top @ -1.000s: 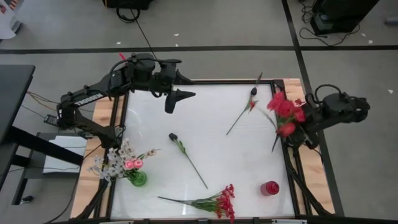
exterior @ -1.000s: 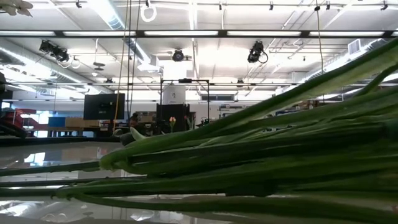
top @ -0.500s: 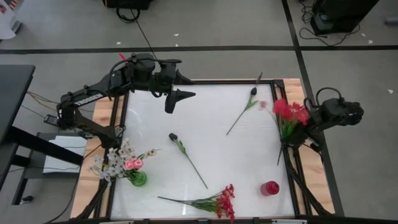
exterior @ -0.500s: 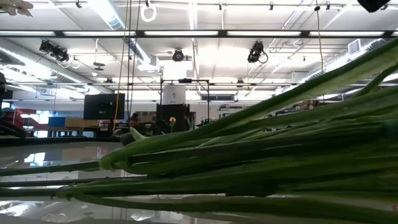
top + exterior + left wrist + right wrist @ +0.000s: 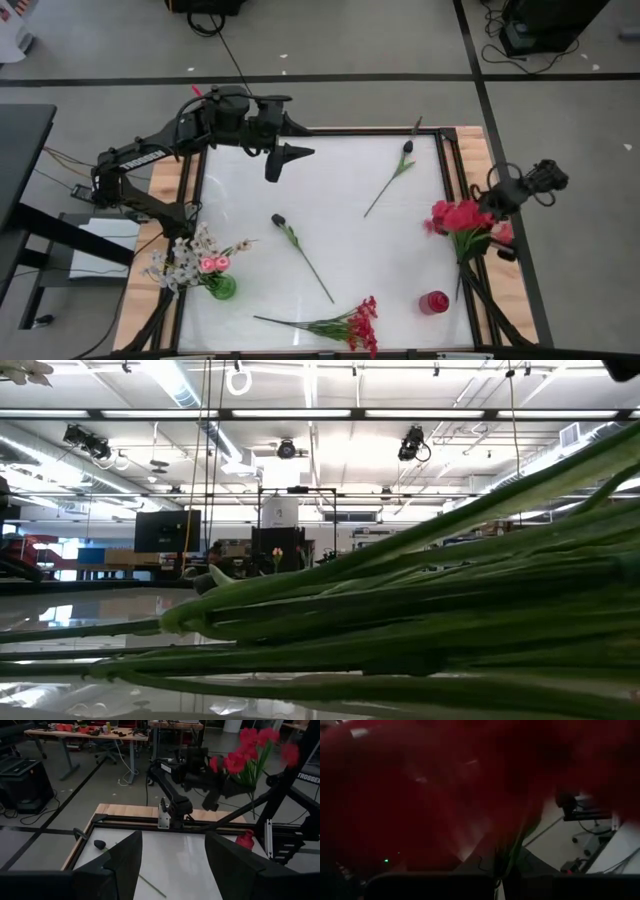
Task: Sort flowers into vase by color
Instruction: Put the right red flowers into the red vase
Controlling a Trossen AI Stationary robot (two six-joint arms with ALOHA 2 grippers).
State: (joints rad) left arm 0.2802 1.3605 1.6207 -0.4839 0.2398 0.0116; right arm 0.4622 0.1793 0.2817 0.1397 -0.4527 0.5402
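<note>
My right gripper (image 5: 484, 214) is shut on a red blossom spray (image 5: 455, 217) at the table's right edge, a little to the far side of a red vase (image 5: 433, 302). Red petals fill the right wrist view. My left gripper (image 5: 285, 156) waits open above the far left of the table. A green vase (image 5: 221, 289) at the near left holds white and pink flowers (image 5: 190, 260). Two dark-budded stems (image 5: 300, 248) (image 5: 392, 178) and another red spray (image 5: 345, 325) lie flat on the white table top. My right gripper holds the red spray by its green stems (image 5: 250, 787) just below the blossoms, coming about level from the table's right side and across the stems. The spray stands roughly upright, blossoms up, its stem end (image 5: 460, 285) hanging free. The fingers themselves are partly hidden by leaves and petals.
The table has a dark frame (image 5: 452, 180) and wooden side strips. In the low view, the green stems (image 5: 400, 620) of the red spray lying by the near edge cross the lower part of the picture. A stretch of bare white top lies between the two vases.
My right gripper has carried the red spray along the right edge toward the table's near edge and the red vase, sinking and turning as it went. The spray has stayed in the hold, and its stem now hangs closer to the red vase.
</note>
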